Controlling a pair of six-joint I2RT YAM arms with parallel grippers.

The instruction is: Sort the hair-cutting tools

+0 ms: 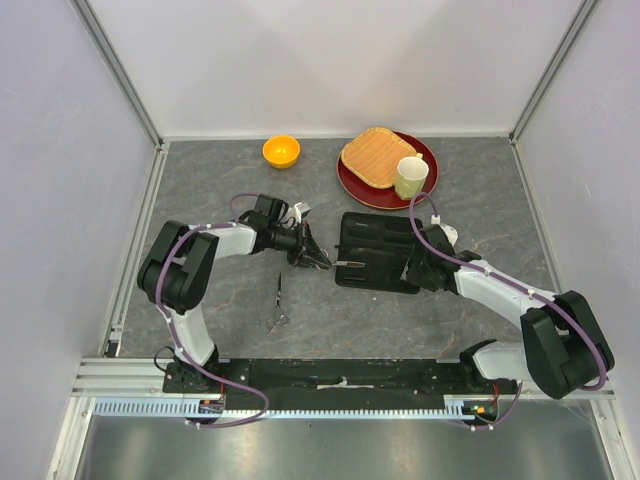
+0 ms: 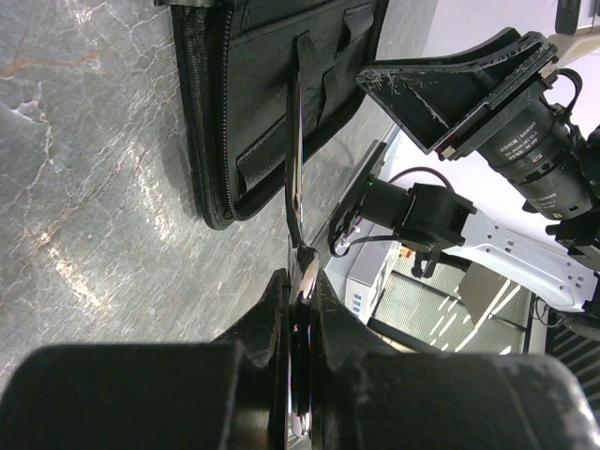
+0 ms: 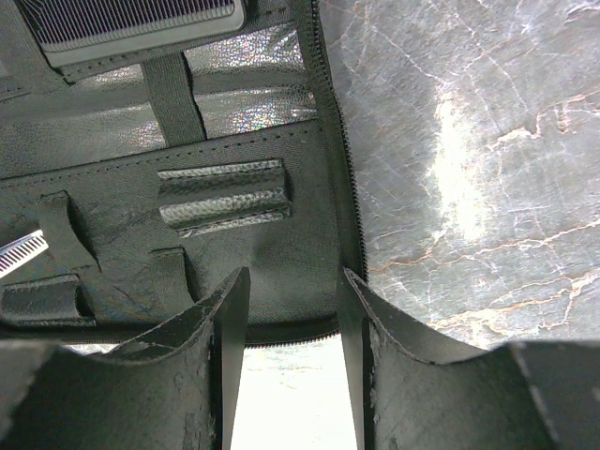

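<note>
Left gripper (image 2: 300,281) fingers pressed together, pinching one pair of scissors (image 2: 293,159) near the pivot, blades pointing out over the open zip case (image 1: 375,235), tip at its left edge among the elastic loops. Right gripper (image 3: 292,281) fingers spread over the case's near zip edge, not visibly clamping anything. A comb (image 3: 131,23) sits in a far pocket; the second scissors (image 1: 278,305) lie on the table (image 1: 200,190), well apart from the case. Risks as I judge them: the blade tip may snag a strap or ride over a loop instead of under it. If I push anyway, the case could slide, since my right fingers only straddle it. My pinch is narrow, so any snag could twist the scissors in my grip or knock them loose.
</note>
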